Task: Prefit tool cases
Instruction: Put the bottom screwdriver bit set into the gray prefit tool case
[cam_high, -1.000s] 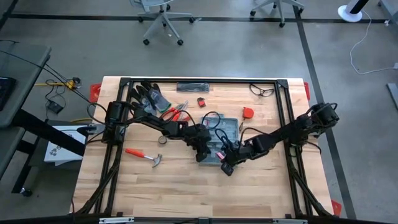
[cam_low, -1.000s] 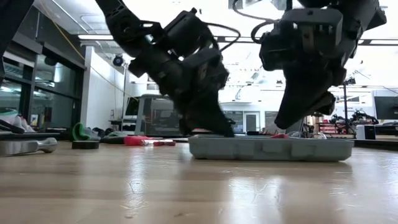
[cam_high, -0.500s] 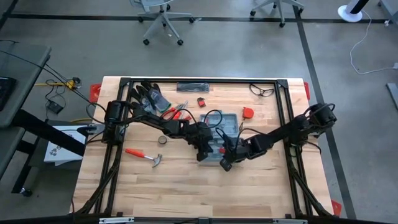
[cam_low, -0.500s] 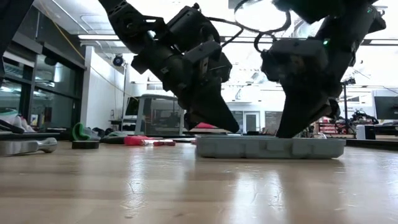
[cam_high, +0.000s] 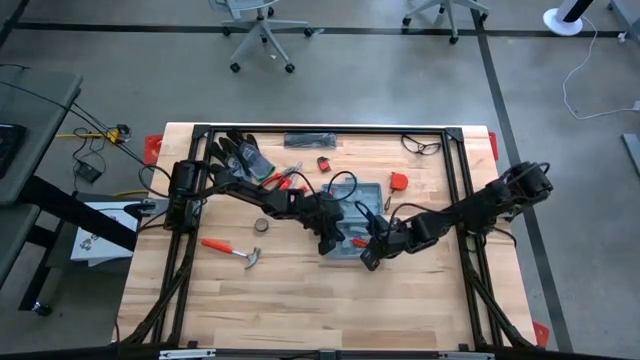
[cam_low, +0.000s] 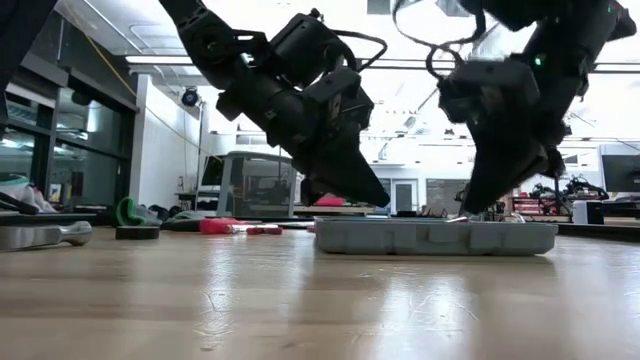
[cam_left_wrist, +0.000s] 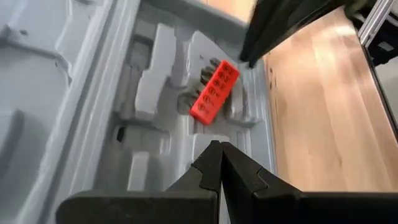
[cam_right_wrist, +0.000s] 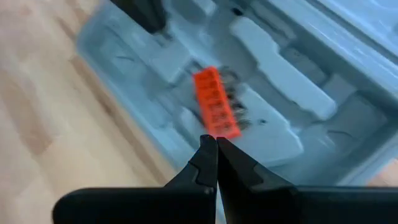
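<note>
Tool case (cam_high: 355, 222) lay open near the table's (cam_high: 300, 300) centre, red bit holder (cam_left_wrist: 214, 91) askew in its recess. My left gripper (cam_left_wrist: 219, 152) and right gripper (cam_right_wrist: 216, 147), jaws shut and empty, flanked it at 9 and 3 o'clock; gentle opposing nudges would seat it best.

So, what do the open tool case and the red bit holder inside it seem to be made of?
Tool case: probably moulded plastic, matt blue-grey, judging by its smooth rounded recesses. Red bit holder: likely plastic, a bright uniform block holding a row of dark, seemingly metal bits.

robotics lab/workshop: concrete floor (cam_high: 400, 90) with taped lines, office chairs (cam_high: 262, 25) top of frame, wooden table (cam_high: 290, 300).
</note>
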